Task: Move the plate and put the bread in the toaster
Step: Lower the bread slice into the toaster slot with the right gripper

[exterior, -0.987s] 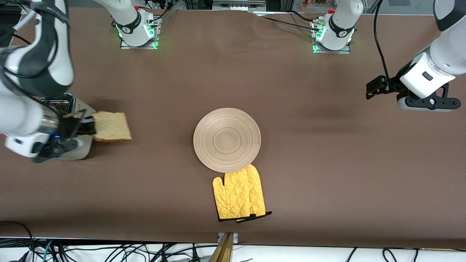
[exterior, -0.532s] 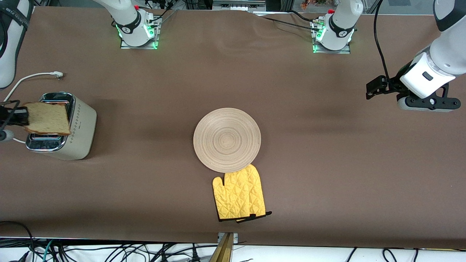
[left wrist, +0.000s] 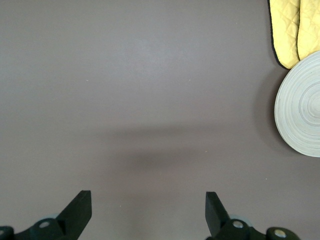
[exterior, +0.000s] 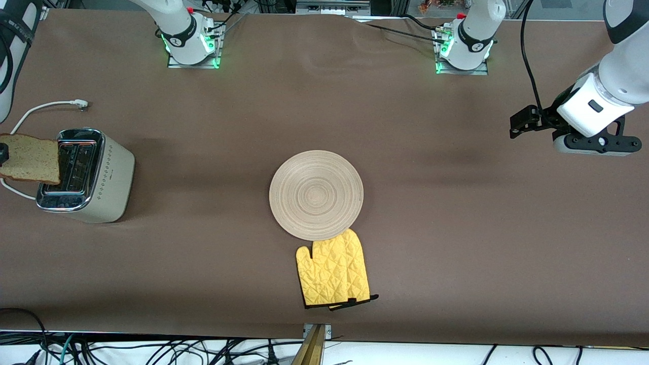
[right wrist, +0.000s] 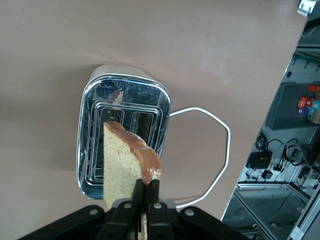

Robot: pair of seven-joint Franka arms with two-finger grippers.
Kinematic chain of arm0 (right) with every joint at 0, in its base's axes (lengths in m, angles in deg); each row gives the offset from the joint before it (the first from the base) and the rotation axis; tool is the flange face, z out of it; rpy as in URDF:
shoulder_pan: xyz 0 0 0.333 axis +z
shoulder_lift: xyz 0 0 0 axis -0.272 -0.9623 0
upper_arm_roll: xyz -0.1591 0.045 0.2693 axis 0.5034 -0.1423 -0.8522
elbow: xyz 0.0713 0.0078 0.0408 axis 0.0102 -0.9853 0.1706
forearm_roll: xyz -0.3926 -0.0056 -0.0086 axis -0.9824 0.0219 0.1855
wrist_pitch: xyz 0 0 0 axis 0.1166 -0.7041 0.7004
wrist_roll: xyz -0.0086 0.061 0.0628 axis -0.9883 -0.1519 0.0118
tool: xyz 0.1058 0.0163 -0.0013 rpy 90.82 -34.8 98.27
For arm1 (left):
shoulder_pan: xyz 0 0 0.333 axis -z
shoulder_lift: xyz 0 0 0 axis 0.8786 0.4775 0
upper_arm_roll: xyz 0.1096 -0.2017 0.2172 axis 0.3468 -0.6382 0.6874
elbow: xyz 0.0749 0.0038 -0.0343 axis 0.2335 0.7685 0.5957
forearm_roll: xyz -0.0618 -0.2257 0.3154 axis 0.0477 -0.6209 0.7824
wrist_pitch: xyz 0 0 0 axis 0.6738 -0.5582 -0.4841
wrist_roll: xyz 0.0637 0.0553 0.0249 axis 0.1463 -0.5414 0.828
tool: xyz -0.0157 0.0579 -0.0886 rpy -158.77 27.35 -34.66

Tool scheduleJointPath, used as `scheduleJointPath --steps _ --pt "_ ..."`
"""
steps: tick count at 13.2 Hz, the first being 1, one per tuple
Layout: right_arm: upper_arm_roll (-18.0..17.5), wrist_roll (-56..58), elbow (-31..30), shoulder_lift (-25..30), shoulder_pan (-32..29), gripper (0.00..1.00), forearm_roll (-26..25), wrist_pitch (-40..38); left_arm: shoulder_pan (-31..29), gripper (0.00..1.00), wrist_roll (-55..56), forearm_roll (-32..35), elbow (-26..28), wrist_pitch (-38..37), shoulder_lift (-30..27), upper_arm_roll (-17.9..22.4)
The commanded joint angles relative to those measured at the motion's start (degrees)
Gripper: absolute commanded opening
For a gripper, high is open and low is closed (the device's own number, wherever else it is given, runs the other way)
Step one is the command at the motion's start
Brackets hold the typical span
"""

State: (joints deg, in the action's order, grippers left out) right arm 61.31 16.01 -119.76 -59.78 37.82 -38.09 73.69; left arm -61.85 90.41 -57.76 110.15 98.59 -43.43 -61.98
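Speckled brown bread point(right wrist: 122, 170) hangs edge-down over the toaster point(right wrist: 122, 134), pinched in the right gripper point(right wrist: 146, 192). Toward the left arm's end, the left gripper point(left wrist: 148, 212) waits agape, empty; the plate point(exterior: 316, 194) lies between.

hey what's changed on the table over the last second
The right claw, shut on the bread, carried it from beside the toaster across its top to the table-end side, still in the air. The plate, mitts and the waiting, open left claw stayed put.
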Motion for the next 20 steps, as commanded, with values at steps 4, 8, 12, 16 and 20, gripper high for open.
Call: scheduleJointPath --steps 4,8,12,16,20 --pt "0.8 -3.3 -4.6 -1.3 0.8 0.0 -1.0 3.9 0.0 1.0 -1.5 -0.6 0.7 -0.8 -0.9 0.4" --pt "0.7 -4.5 -6.0 -1.9 1.1 0.0 -0.5 4.7 0.0 1.0 -1.6 -0.6 0.7 -0.8 -0.9 0.4" --pt "0.8 -4.6 -7.9 -2.3 1.1 0.0 -0.5 4.7 0.0 1.0 -1.5 -0.6 0.7 -0.8 -0.9 0.4" --pt "0.7 -4.8 -9.0 -2.4 1.0 0.0 -0.5 5.1 0.0 1.0 -1.5 -0.6 0.7 -0.8 -0.9 0.4" --pt "0.6 -6.2 -8.9 -3.6 1.6 0.0 -0.4 6.8 0.0 1.0 -1.5 -0.7 0.7 -0.8 -0.9 0.4"
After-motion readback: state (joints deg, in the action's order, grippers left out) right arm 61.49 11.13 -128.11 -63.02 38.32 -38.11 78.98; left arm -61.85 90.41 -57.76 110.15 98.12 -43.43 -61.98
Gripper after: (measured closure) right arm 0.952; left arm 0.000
